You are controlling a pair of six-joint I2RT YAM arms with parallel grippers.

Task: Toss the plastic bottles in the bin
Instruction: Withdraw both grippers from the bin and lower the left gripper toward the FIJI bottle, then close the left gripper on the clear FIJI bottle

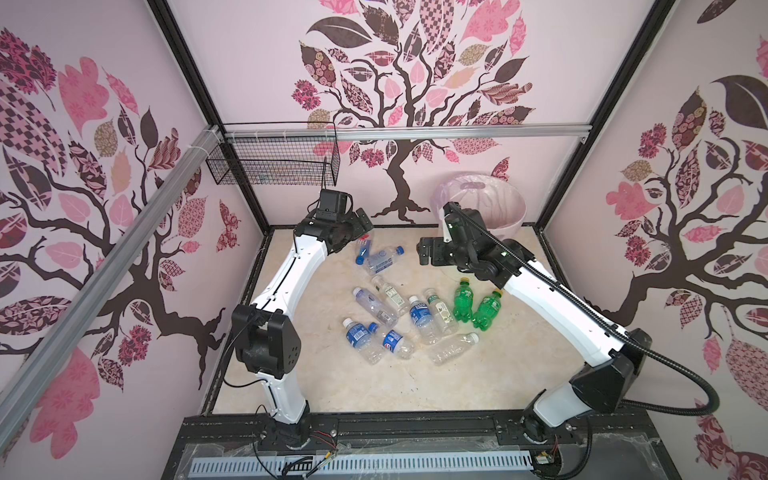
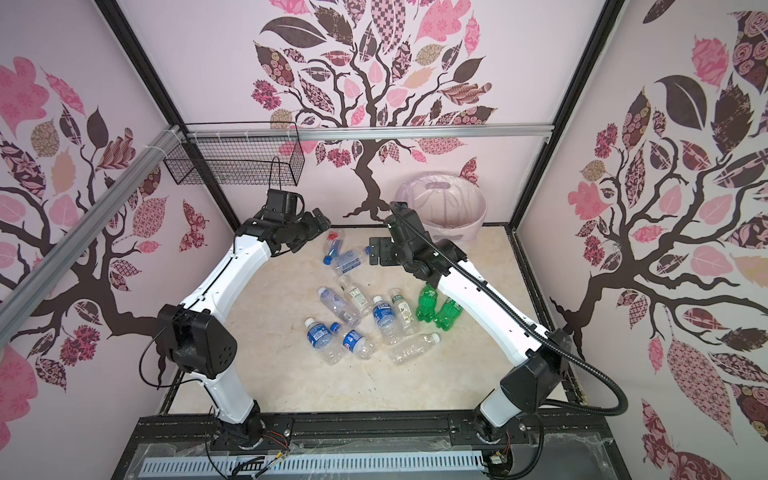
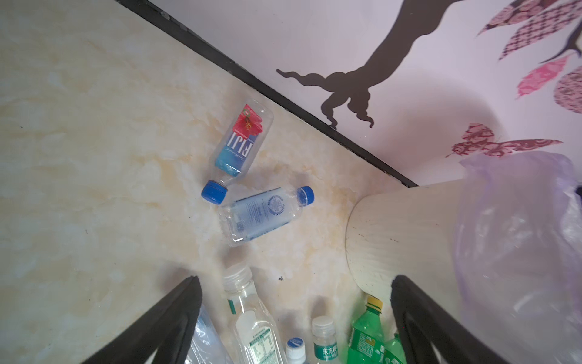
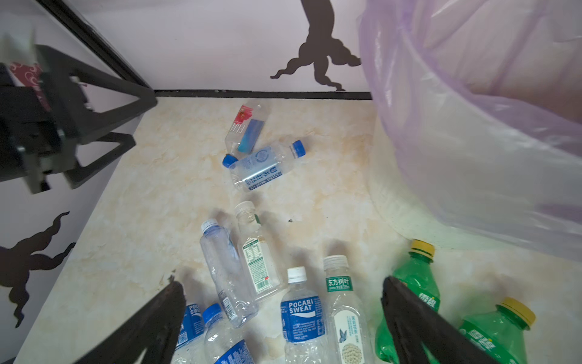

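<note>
Several plastic bottles lie on the marble-look table top. A Fiji bottle (image 1: 362, 248) (image 3: 241, 145) and a blue-capped clear bottle (image 1: 384, 257) (image 4: 264, 167) lie at the back. Two green bottles with yellow caps (image 1: 463, 301) (image 4: 412, 283) lie on the right, near a Pocari Sweat bottle (image 4: 302, 312). The cream bin (image 1: 512, 228) (image 3: 400, 236), lined with a lilac bag (image 4: 472, 141), stands in the back right corner. My left gripper (image 1: 365, 221) (image 3: 296, 280) hovers open above the back bottles. My right gripper (image 1: 422, 249) (image 4: 282, 282) hangs open beside the bin, with nothing in it.
A black wire mesh basket (image 1: 274, 166) hangs on the back rail at the left. Patterned walls close in the table on three sides, with a black frame edge (image 3: 283, 97) along the back. Bare table top (image 1: 374, 390) lies in front of the bottles.
</note>
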